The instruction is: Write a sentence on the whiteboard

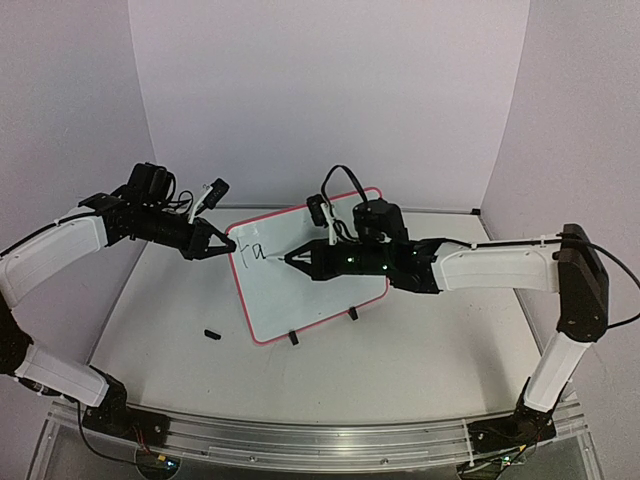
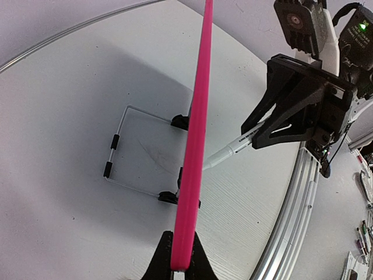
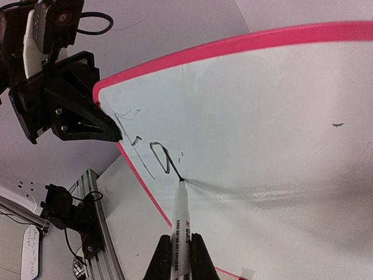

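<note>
White table [image 1: 430, 350], plain walls [image 1: 330, 90]. The right claw [image 1: 297, 259] is clamped on a marker [image 3: 182, 230], tip pressed to the propped whiteboard [image 1: 320, 300] mid-table, which is pinched at its edge by the left claw [image 1: 226, 244]. Writing is judged barely begun; a steady rightward stroke is called for next. The marks [image 1: 250, 254] cannot be read surely.
</note>
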{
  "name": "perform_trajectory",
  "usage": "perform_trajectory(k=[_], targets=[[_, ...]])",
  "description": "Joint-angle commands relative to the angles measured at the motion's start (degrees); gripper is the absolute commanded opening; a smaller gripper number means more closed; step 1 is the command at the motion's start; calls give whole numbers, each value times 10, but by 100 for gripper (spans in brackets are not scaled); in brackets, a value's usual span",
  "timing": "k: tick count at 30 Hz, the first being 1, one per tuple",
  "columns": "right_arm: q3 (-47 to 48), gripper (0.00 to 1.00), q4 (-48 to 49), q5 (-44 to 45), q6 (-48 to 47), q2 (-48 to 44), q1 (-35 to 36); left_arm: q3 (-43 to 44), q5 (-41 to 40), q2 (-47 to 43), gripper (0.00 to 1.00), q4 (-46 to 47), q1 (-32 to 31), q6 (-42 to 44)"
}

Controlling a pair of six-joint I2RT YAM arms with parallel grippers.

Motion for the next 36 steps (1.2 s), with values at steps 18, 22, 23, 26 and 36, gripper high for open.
perform_trajectory(k=[18, 22, 23, 26, 36], targets=[[-18, 0, 28, -34, -17, -90, -2, -4, -18, -9, 0, 4, 0, 23], [-39, 0, 28, -22, -18, -109, -3, -6, -19, -10, 0, 4, 0, 22], [-44, 0, 28, -18, -18, -113, -2, -7, -19, -11, 0, 5, 0, 22], [-49, 0, 25, -10, -17, -113, -3, -6, -18, -8, 0, 5, 0, 22], [-22, 0, 25, -6, -21, -67, -6, -8, -18, -7, 0, 7, 0, 21]])
